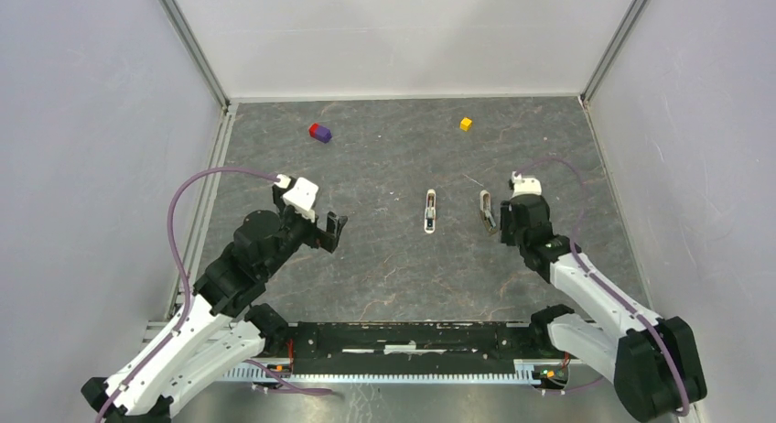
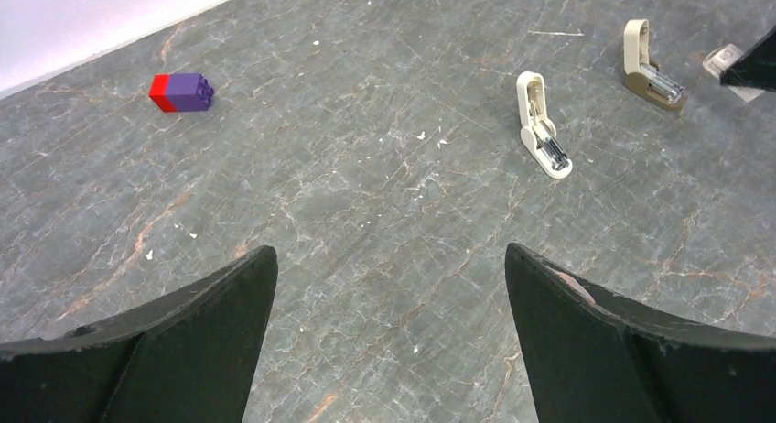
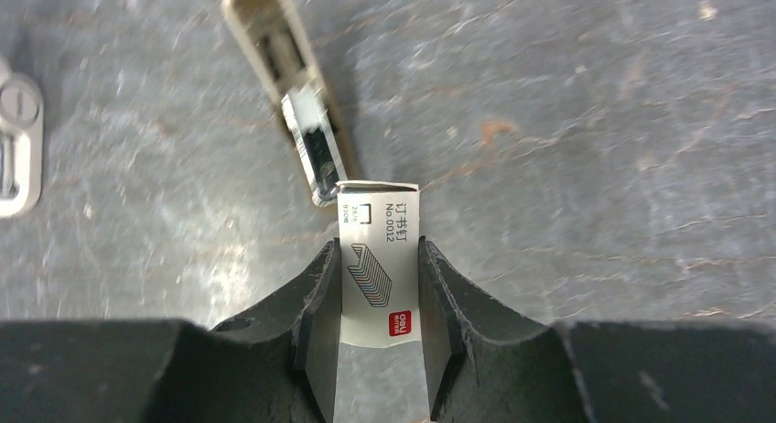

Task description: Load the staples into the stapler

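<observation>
right wrist: we see the right gripper (image 3: 378, 249) pinch the staple box (image 3: 380, 212) by the cream stapler (image 3: 291, 93), open, grey inside; left gripper (image 2: 389, 252) spread wide.

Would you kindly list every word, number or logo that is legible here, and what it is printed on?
"订书钉": on the staple box in the right gripper.
"No.0012": same box.
Small print beside it and the red badge: too small to read.
Nothing else legible.

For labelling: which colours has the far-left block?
Block: red and purple, clearest in left wrist view.
</observation>
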`<state>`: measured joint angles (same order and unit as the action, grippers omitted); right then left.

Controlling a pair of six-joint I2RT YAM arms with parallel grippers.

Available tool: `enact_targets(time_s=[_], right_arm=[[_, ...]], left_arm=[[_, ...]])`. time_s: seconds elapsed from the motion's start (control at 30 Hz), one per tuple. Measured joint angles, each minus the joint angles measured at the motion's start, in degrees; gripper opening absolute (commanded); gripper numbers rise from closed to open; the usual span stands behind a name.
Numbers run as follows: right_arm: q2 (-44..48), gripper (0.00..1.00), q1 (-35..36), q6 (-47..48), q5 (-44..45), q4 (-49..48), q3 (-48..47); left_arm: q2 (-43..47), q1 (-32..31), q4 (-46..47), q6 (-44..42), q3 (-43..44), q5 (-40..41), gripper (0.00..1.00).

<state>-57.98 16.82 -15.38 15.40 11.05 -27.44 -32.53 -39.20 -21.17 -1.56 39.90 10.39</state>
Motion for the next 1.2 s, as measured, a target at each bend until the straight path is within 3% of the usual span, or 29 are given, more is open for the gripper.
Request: enact_targets(time_s=[0.3,0.53,0.73,0.9,1.2], right_arm=[[4.0,0.36,14.2,0.2,-3.3,0.2,4.3],[-2.0,0.37,27.4,3.5,-7.6,-5.5,5.7],[-10.4,0.40,31.4,11.6,-12.0,-8.2,2.9],[-11.8,0.41,34.5,20.6,-19.5,-11.9,0.7],[-12.8,0.44,36.9,32.7,-30.3,-16.7,0.2]], left_arm=[[-1.6,-1.2,-2.3,3.4,0.9,5.2,1.00],[-6.3,-1.0,-4.3,13.2,2.8,2.2,0.96],[-8.6,-1.0,-5.1,24.3,-0.8,0.4,0.94],[-10.7,-0.4,-6.8,34.4,-3.1,-2.4,0.92],[-19.9,-0.2,-6.8,40.4,-4.7,-6.5,0.88]])
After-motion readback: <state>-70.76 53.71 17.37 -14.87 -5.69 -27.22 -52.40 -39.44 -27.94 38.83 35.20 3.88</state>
